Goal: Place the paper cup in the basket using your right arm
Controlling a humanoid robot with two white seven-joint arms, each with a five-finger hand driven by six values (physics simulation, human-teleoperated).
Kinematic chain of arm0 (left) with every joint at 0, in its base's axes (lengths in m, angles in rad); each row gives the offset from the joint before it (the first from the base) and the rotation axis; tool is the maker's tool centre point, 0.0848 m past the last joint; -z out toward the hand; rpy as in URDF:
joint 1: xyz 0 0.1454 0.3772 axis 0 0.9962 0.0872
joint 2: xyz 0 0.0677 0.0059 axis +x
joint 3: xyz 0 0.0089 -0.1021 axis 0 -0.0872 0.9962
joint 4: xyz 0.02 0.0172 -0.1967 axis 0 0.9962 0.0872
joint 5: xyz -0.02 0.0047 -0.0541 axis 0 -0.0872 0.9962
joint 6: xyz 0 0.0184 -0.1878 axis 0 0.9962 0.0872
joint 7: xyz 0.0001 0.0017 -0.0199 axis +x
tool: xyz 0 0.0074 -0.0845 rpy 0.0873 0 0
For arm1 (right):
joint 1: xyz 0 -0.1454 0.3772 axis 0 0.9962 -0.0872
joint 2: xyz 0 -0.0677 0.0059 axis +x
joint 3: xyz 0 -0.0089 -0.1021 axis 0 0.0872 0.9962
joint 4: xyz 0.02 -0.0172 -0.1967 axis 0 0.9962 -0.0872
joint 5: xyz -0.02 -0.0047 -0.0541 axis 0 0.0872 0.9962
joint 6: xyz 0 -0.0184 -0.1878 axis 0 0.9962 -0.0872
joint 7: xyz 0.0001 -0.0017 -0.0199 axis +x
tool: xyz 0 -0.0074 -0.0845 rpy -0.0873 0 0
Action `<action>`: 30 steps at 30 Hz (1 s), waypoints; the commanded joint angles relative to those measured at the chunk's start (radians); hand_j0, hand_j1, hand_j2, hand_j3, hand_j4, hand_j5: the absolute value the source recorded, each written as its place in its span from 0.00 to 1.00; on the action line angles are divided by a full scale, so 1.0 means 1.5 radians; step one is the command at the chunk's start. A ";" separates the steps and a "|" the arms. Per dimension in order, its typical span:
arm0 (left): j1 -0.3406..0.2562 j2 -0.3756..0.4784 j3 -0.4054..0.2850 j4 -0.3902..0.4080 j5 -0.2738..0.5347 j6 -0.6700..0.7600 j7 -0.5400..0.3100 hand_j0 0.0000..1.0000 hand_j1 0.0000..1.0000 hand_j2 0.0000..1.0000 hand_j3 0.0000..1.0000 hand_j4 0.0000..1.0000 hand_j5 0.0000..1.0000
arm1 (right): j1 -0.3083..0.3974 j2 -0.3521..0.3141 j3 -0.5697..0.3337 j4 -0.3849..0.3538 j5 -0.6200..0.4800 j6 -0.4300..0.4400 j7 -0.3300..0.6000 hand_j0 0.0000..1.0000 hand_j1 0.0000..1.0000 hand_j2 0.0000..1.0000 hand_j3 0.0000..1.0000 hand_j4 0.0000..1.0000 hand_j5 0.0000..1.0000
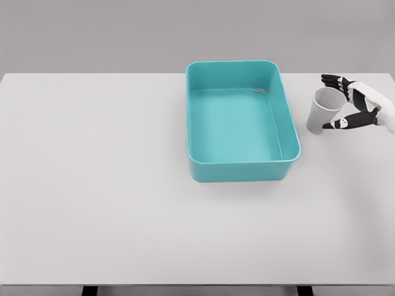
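Paper cup (322,111) upright between spread fingers of right hand (358,105), right of basket (290,132); firm grip unclear

A wide, pale grey-white worktop (111,197) fills nearly the whole view, its surface matte and evenly lit, with only soft, faint shadows. Its far edge runs straight across the upper part of the picture. Behind that edge stands a plain grey wall (92,34), smooth and unmarked. Along the near edge, at the bottom, two dark supports (90,290) show beneath the worktop.
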 commanded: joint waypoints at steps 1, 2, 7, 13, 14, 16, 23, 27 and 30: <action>0.000 0.000 -0.001 0.000 0.000 0.000 0.000 1.00 1.00 1.00 1.00 1.00 1.00 | 0.000 0.002 0.004 0.001 0.007 -0.002 0.005 1.00 1.00 1.00 1.00 1.00 1.00; 0.000 0.000 0.000 0.000 0.000 0.000 0.000 1.00 1.00 1.00 1.00 1.00 1.00 | 0.001 0.002 0.004 0.001 0.006 -0.002 0.005 1.00 1.00 1.00 1.00 1.00 1.00; 0.000 0.000 0.000 0.000 0.000 0.000 0.000 1.00 1.00 1.00 1.00 1.00 1.00 | 0.001 0.002 0.004 0.001 0.006 -0.002 0.005 1.00 1.00 1.00 1.00 1.00 1.00; 0.000 0.000 0.000 0.000 0.000 0.000 0.000 1.00 1.00 1.00 1.00 1.00 1.00 | 0.001 0.001 0.005 0.001 0.007 -0.002 0.005 1.00 1.00 1.00 1.00 1.00 1.00; 0.000 0.000 0.000 0.000 0.000 0.000 0.000 1.00 1.00 1.00 1.00 1.00 1.00 | 0.001 0.001 0.005 0.001 0.007 -0.001 0.005 0.98 0.98 0.98 0.98 0.98 0.98; 0.000 0.000 0.000 0.000 0.000 0.000 0.000 1.00 1.00 1.00 1.00 1.00 1.00 | 0.001 0.000 0.005 0.001 0.007 -0.001 0.005 0.93 0.93 0.93 0.93 0.93 0.93; 0.000 0.000 0.000 0.000 0.000 0.000 0.000 1.00 1.00 1.00 1.00 1.00 1.00 | 0.000 0.000 0.005 -0.004 0.014 -0.002 0.005 0.84 0.84 0.84 0.84 0.84 0.84; 0.000 0.000 -0.001 0.000 0.000 0.000 0.000 1.00 1.00 1.00 1.00 1.00 1.00 | -0.002 -0.002 0.004 -0.006 0.015 -0.003 0.005 0.84 0.84 0.84 0.84 0.84 0.84; 0.000 0.000 0.000 0.000 0.000 0.000 0.000 1.00 1.00 1.00 1.00 1.00 1.00 | -0.003 -0.004 0.002 -0.014 0.014 -0.009 0.005 0.85 0.85 0.85 0.85 0.85 0.85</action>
